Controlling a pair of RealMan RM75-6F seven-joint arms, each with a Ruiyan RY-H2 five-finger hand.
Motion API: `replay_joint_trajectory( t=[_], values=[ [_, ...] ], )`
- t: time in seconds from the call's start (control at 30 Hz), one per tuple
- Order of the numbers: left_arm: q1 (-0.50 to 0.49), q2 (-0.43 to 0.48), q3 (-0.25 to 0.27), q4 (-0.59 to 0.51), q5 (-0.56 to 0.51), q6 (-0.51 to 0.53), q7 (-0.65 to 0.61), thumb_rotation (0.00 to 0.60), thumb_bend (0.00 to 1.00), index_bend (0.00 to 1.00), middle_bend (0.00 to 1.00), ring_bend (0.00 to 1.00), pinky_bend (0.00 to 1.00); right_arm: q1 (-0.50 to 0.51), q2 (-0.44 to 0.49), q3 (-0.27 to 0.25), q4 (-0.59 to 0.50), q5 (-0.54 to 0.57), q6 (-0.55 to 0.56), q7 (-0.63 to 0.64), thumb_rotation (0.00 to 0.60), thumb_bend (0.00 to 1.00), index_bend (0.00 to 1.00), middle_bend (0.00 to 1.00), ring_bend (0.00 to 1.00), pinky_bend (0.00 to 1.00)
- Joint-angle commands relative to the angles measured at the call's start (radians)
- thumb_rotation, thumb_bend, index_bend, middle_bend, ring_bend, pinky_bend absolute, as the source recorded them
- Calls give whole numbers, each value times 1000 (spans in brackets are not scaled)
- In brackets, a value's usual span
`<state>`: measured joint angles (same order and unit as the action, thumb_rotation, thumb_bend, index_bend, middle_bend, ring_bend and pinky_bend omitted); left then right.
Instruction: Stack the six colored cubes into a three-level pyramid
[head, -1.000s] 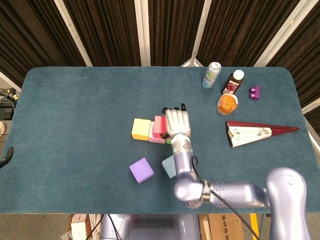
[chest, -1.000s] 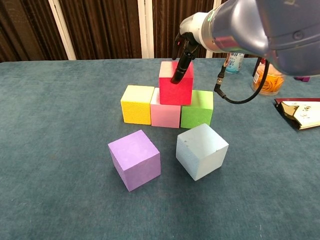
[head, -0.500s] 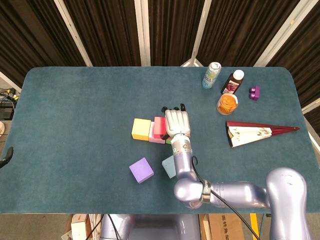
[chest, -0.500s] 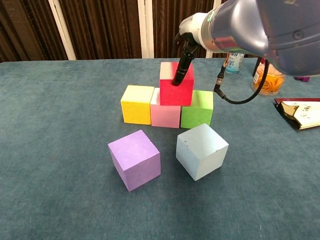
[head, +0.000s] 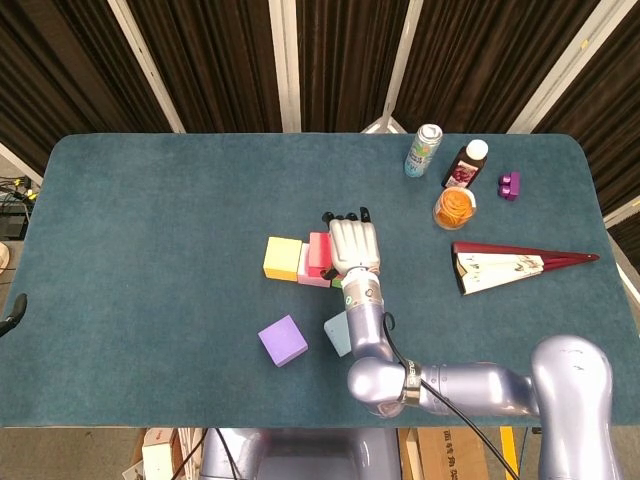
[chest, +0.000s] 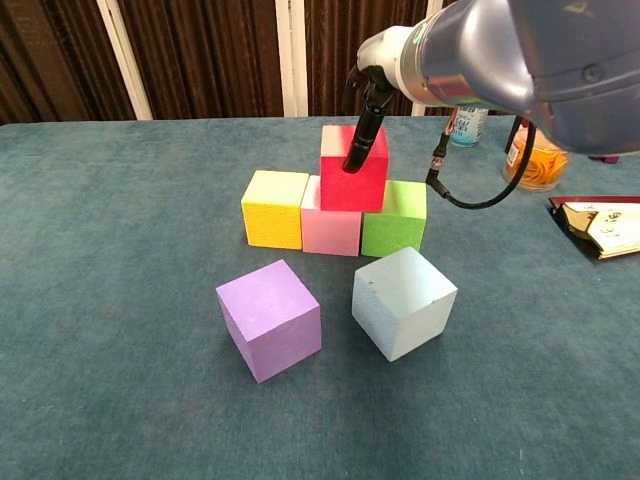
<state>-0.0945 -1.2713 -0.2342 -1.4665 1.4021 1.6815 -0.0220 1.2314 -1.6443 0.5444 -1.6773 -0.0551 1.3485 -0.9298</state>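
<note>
The right hand (head: 354, 243) was above the cube row, with a dark finger (chest: 358, 140) lying against the front face of the red cube (chest: 352, 168); I cannot tell from either view if the hand gripped it. Under the hand, the red cube sat on the pink cube (chest: 331, 224) and the green cube (chest: 394, 217), and the yellow cube (chest: 275, 208) touched the pink one on the far side from the green. Nearer to the robot than the hand (both apart from the row) lay the purple cube (chest: 269, 318) and the light blue cube (chest: 404, 301), tilted on the teal table (chest: 120, 300).
</note>
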Motion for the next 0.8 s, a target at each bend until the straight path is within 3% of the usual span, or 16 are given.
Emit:
replay_joint_trajectory(
  t=[0.03, 0.17, 0.37, 0.53, 0.7, 0.8],
  values=[
    [0, 0, 0, 0, 0, 0, 0, 600, 353, 157, 32, 0, 0, 0, 2, 1, -5, 2, -1, -3, 600, 145, 185, 256, 169, 0],
    [0, 0, -1, 0, 0, 1, 0, 600, 352, 155, 32, 0, 0, -3, 7, 8, -19, -3, -5, 8, 600, 109, 100, 145, 136, 0],
    [-3, -3, -2, 9, 0, 0, 3, 600, 352, 150, 24, 0, 0, -33, 39, 28, -68, -45, -2, 63, 600, 96, 64, 81, 110, 0],
    [-9, -3, 6, 17, 7, -14, 7, 600, 353, 149, 19, 0, 0, -124, 155, 22, -231, -140, 55, 125, 600, 95, 60, 80, 97, 0],
    [-8, 10, 22, 10, 23, -25, 1, 600, 352, 145, 10, 0, 0, -276, 326, -39, -413, -267, 140, 181, 600, 95, 51, 81, 96, 0],
    [-5, 28, 40, -9, 42, -36, -26, 600, 350, 142, 8, 0, 0, -401, 450, -112, -507, -371, 174, 235, 600, 95, 50, 81, 96, 0]
  ],
)
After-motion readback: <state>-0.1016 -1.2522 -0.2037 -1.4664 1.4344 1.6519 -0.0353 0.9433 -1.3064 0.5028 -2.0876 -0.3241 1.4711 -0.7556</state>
